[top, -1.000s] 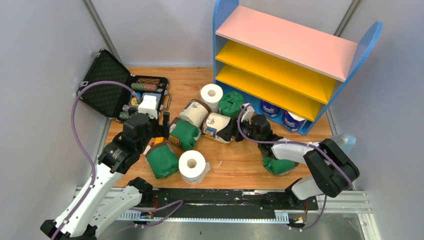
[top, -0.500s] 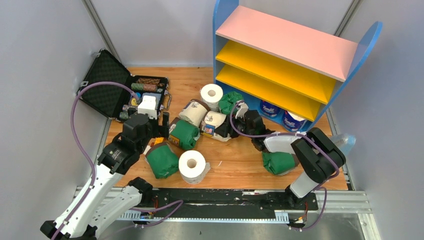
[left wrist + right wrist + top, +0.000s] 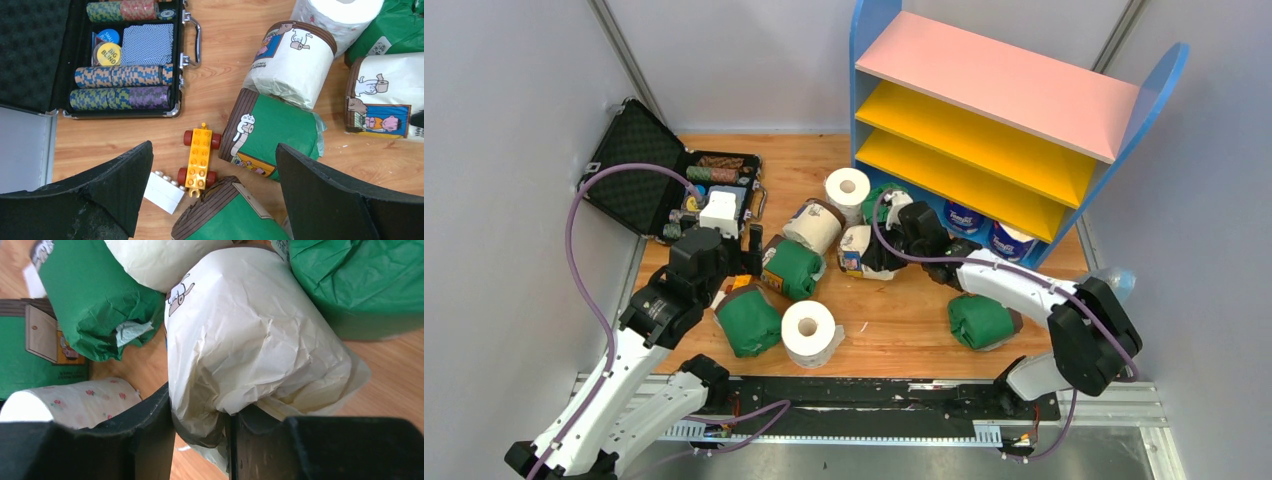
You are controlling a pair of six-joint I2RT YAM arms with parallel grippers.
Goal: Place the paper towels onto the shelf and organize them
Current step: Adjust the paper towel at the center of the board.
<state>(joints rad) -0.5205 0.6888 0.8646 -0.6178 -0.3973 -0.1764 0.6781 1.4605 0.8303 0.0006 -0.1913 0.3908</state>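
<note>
The right end effector [image 3: 200, 422] was narrow and pinched the cream roll [image 3: 250, 340] by its end. In the wrist view its two fingers [image 3: 150, 440] pressed on the crumpled wrap from both sides. The roll lay on the desk [image 3: 894, 330], right in front of the end effector. A green roll [image 3: 100, 300] touched it on one side of the fingers. The other green roll [image 3: 360, 285] touched it on the other side.

The shelf [image 3: 984, 85] stood near, ahead and to the right of this end effector. Two blue rolls [image 3: 964, 215] stood in its bottom part. Its two yellow boards looked bare.

I think the step was picking up the cream roll. The hold looked small and mostly on soft wrap, so the roll could slip or the wrap could tear. A good way would be to squeeze firmly and lift slowly, straight up, so the rolls beside it did not get dragged along. Then the roll could go onto a yellow board, set well inside and tidy, with room left for more.

The left end effector [image 3: 214, 160] was wide open and held nothing. It hung over a toy car [image 3: 199, 159], which sat under the gap between its fingers. The case [image 3: 125, 60] lay ahead and to its left.
</note>
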